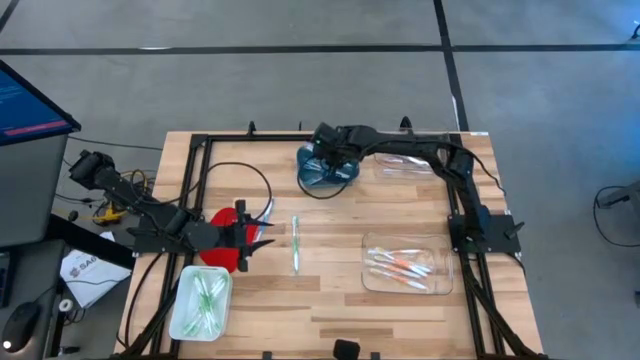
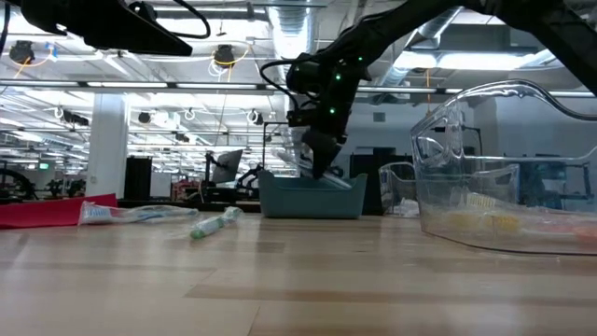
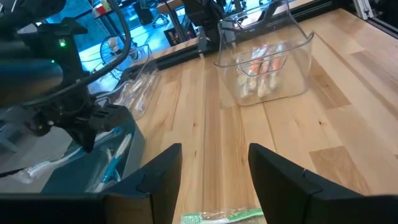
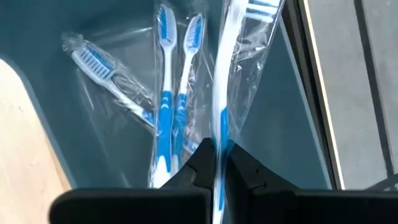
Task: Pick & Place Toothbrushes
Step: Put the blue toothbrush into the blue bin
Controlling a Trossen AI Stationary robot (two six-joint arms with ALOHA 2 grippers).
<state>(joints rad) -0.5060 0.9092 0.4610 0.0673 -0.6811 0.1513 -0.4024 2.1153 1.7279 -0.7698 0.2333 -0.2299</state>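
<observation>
A wrapped blue toothbrush (image 4: 222, 74) is between the fingers of my right gripper (image 4: 217, 163), which is shut on it over the blue bin (image 1: 325, 172) at the table's far middle. Other blue toothbrushes (image 4: 166, 93) lie in that bin. A light green toothbrush (image 1: 296, 246) lies flat on the wood at the table's middle, and its end shows just in front of my left gripper (image 3: 214, 171). That gripper stands open and touches nothing, beside the red tray (image 1: 218, 232). My right gripper pinches the blue toothbrush's handle (image 4: 219, 140), inside its clear wrapper, between its two fingers. The fingers come from above, slanting steeply down into the bin. The brush runs on ahead of the fingertips, head end (image 4: 258, 7) farthest. Whether that end rests in the bin I cannot tell.
A clear container (image 1: 405, 265) with orange toothbrushes stands at the right. A second clear container (image 1: 405, 165) stands at the far right. A pale tray (image 1: 203, 300) with green toothbrushes sits near left. A wrapped brush (image 2: 131, 214) lies at the red tray. Black rails frame the table.
</observation>
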